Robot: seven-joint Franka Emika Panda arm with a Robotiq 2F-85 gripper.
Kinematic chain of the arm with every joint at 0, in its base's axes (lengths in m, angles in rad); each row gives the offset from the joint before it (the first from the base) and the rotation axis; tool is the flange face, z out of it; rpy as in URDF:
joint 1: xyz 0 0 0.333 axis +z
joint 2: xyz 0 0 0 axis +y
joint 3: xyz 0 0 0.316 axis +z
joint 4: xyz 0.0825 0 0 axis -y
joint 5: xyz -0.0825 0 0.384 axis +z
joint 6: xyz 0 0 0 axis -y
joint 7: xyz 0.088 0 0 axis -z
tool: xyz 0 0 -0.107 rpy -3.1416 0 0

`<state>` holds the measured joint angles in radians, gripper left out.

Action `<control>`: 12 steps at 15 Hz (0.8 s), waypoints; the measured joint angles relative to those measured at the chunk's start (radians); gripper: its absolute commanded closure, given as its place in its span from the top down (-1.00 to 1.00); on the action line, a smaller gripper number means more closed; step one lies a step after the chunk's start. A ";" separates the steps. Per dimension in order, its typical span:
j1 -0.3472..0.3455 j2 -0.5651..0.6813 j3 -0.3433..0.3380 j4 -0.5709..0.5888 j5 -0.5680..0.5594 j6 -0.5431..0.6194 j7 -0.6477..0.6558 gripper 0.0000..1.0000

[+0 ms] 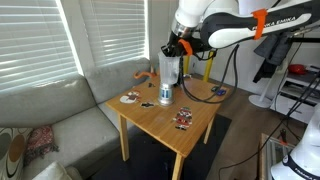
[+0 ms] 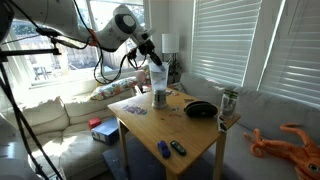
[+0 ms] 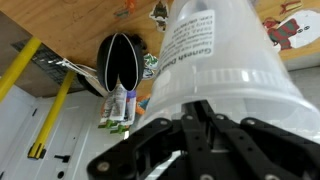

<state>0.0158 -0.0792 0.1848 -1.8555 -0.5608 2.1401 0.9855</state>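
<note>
The gripper [image 3: 203, 112] sits at the top of a tall, pale plastic container [image 3: 215, 50]. In the wrist view its dark fingers [image 3: 180, 135] are drawn narrow, meeting on the container's rim, so they appear to pinch its wall rather than span its whole width. The container fills most of that view, with a printed label on its side.

In both exterior views the container [image 1: 168, 68] stands upright near the middle of a wooden table [image 1: 165, 125]. The gripper [image 1: 172, 50] is directly above it and the arm reaches in from the side. Whether the container's base rests fully on the tabletop cannot be told from these angles.

A small jar [image 1: 165, 93] stands at the table's edge in an exterior view, well away from the container. A flat sticker with a picture on it lies near the table's edge.

In an exterior view the container [image 2: 158, 80] and gripper [image 2: 152, 58] show from another side. A black case [image 2: 200, 108] lies on the table [image 2: 190, 135] a little apart from the container — the same case [image 3: 120, 60] shows in the wrist view, beside the container. An orange toy [image 2: 290, 140] lies on the grey sofa [image 2: 255, 115] next to the table.
</note>
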 measured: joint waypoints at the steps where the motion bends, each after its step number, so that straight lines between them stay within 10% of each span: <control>1: 0.000 0.001 0.000 0.000 0.000 0.000 0.000 -0.52; 12: 0.002 0.002 -0.002 0.000 0.003 0.000 0.000 -0.91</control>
<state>0.0178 -0.0768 0.1828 -1.8555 -0.5575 2.1401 0.9855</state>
